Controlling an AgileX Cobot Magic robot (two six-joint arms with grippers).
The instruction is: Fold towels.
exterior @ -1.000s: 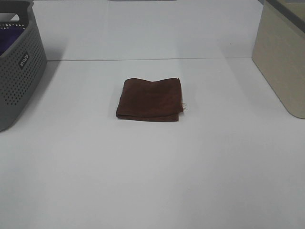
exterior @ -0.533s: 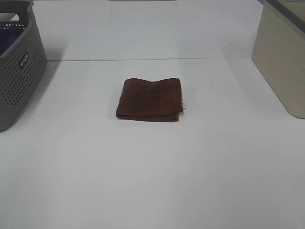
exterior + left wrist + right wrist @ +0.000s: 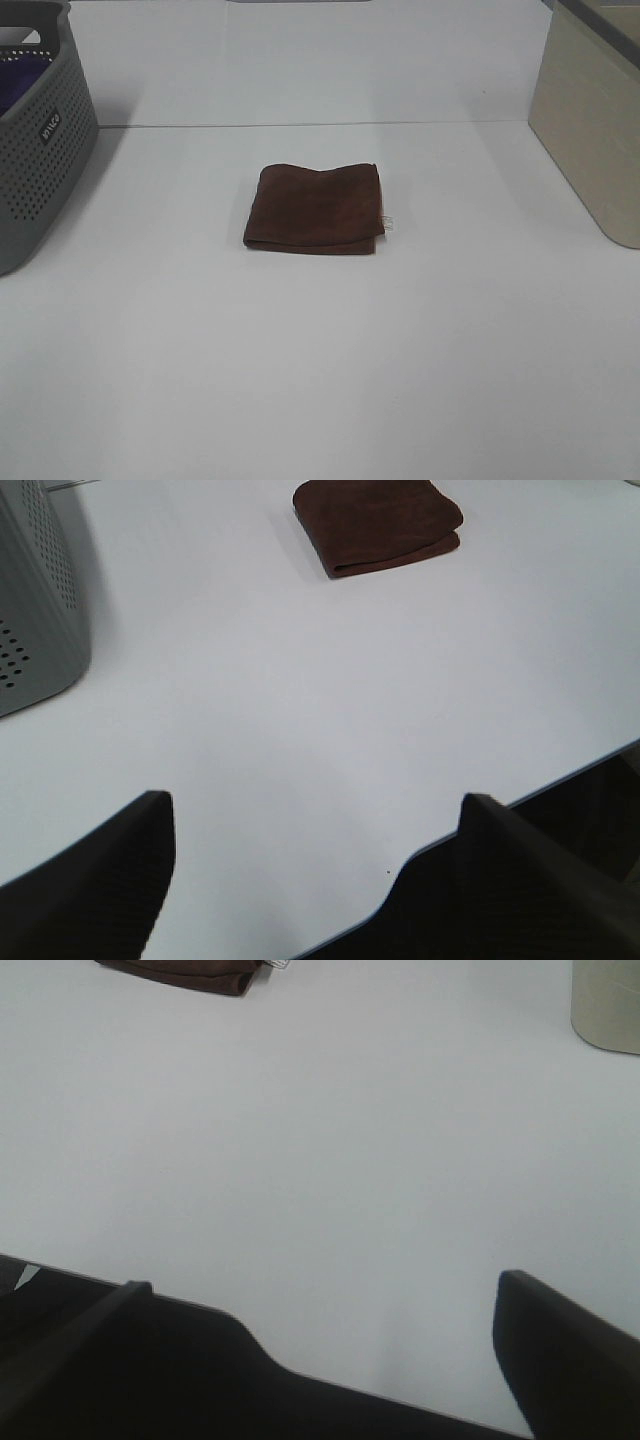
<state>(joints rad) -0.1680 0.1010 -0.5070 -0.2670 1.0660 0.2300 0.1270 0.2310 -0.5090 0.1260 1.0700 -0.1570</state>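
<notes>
- Nearest the robot, both arms sit pulled back at the worktop [image 3: 320,380] front edge, well apart from the towel [image 3: 315,208]; neither shows in the high view.
- The left gripper [image 3: 315,880] has its jaws spread wide, with bare worktop and its edge between them; they hold and touch nothing.
- The right gripper [image 3: 320,1350] likewise has its jaws released and wide apart, empty, over the worktop's front edge.
- Further out, the towel lies flat mid-worktop as a compact, layered square, its small white tag [image 3: 387,223] at the edge facing the beige bin [image 3: 590,130].
- By the look of it, this towel's folding is done, or nearly so; no fold is in hand.
- The next move likely calls for a long reach to the towel, for either another fold or lifting it away.
- Beyond the towel's other side stands the grey perforated basket [image 3: 40,150], with something dark blue inside.
</notes>
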